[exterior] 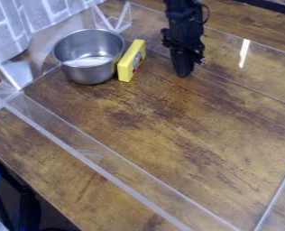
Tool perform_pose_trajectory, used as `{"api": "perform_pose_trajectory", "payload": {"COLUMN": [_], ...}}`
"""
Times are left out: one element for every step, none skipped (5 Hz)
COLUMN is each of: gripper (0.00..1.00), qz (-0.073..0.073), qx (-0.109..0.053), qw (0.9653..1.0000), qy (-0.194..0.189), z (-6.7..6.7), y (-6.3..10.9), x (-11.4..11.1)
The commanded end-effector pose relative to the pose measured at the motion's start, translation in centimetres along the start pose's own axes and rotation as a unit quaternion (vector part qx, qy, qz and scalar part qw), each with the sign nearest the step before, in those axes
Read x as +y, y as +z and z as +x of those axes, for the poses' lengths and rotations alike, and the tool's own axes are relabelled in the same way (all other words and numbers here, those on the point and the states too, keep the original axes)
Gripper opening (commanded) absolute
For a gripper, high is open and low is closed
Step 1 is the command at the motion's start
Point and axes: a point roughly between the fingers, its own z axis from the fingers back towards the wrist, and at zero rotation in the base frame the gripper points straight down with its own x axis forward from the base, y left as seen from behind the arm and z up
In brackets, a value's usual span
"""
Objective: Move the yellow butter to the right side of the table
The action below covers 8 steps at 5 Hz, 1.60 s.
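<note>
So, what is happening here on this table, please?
A single robot arm is working at a wooden table with a clear plastic rim. Its gripper points down at the tabletop, shut and holding nothing. The yellow butter lies to the gripper's left in the picture, apart from it, close beside a steel bowl. The butter has not yet been moved to the right side, which is bare wood.

My arm reaches down from the top edge — my gripper (181, 69) points straight down, jaws closed together, holding nothing.
</note>
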Motion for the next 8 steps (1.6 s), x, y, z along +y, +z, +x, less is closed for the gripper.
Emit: {"api": "perform_pose_trajectory", "payload": {"gripper": [0.0,0.0,0.0,1.0,1.0,1.0,1.0,1.0], "qz": [-0.015,-0.019,-0.024,-0.023,-0.023,-0.008,0.001,0.009], "qx": [0.018,0.021,0.023,0.023,0.024,0.03,0.024,0.017], "qw": [0.9994,0.9993,0.9991,0.9992,0.9994,0.9995,0.9996,0.9996], "qy": [-0.024,-0.025,-0.027,-0.02,-0.014,0.008,0.016,0.022], "z": [0.2,0.3,0.4,0.3,0.2,-0.6,-0.6,-0.4], "y": [-1.3,-1.3,-1.2,-1.1,-0.9,0.6,1.6,2.5], "x": [-1.9,-2.0,-2.1,-1.7,-1.4,-1.2,-1.3,-1.3]}}
